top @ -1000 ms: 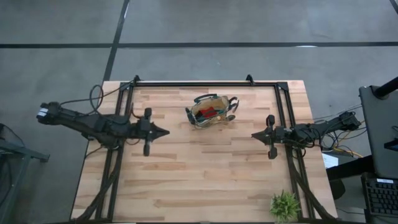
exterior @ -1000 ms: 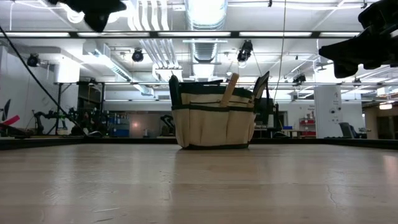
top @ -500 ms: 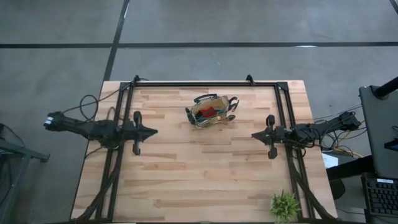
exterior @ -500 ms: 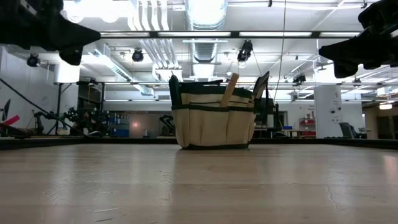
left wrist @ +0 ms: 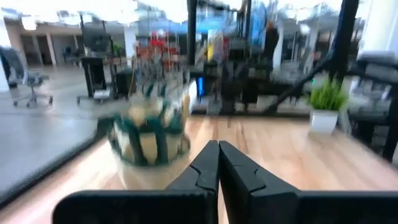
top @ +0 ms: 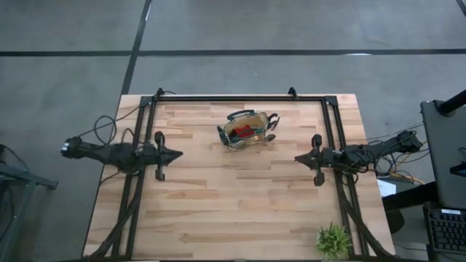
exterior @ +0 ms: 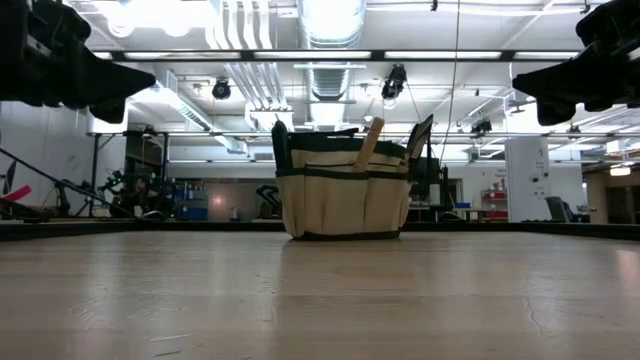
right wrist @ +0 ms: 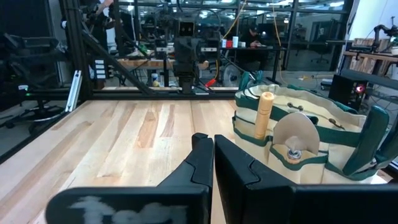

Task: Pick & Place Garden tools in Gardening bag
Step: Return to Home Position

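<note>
The tan gardening bag (top: 247, 131) with dark green trim stands on its base at the table's far middle; it also shows in the low view (exterior: 343, 192). Inside it I see a red item (top: 247, 132), a wooden handle (right wrist: 265, 115) and a silver blade (right wrist: 296, 135); dark shear handles stick up at its rim (exterior: 418, 137). My left gripper (top: 179, 155) is shut and empty, above the table's left side. My right gripper (top: 297, 158) is shut and empty, above the right side. Both point toward the table's middle.
A small green plant (top: 333, 240) stands at the table's near right corner. A black frame (top: 240, 97) runs along the far edge and down both sides. The wooden tabletop (top: 240, 204) between the arms and near the front lies bare.
My left gripper has drawn back toward the table's left edge, away from the bag, and has stayed shut. In the low view it has come lower. My right arm and the bag have kept still.
</note>
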{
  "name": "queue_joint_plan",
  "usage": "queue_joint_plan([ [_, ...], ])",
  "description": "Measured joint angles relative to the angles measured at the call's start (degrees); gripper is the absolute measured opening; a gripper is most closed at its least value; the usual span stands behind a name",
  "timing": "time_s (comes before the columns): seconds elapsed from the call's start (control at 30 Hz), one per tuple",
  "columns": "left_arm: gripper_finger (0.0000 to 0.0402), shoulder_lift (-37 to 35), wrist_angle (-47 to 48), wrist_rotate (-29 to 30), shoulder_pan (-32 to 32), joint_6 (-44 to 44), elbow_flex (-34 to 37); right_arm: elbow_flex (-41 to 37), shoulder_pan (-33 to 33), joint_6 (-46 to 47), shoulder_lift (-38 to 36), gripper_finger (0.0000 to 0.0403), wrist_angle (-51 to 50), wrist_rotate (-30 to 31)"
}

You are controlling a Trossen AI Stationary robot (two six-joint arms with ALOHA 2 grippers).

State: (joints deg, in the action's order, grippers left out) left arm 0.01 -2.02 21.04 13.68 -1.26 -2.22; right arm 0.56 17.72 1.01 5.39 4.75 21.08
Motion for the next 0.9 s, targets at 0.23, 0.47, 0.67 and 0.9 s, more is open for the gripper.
queue_joint_plan([
  [0.23, 0.0012, 0.61, -0.09, -0.11, 0.01, -0.87, 1.18, 0.0, 0.02, -0.11, -0.02, 0.0008, -0.11, -0.02],
  [0.47, 0.001, 2.33, -0.2, -0.21, 0.01, -1.07, 1.29, 0.0, 0.0, 0.01, -0.04, 0.0008, -0.09, -0.02],
  [0.67, 0.001, 2.47, -0.03, -0.17, -0.01, -1.07, 1.35, 0.0, 0.0, -0.04, -0.02, 0.0008, -0.07, -0.02],
  [0.9, 0.001, 2.47, -0.02, -0.17, 0.0, -1.07, 1.37, 0.0, 0.01, -0.09, -0.02, 0.0008, -0.04, -0.02],
])
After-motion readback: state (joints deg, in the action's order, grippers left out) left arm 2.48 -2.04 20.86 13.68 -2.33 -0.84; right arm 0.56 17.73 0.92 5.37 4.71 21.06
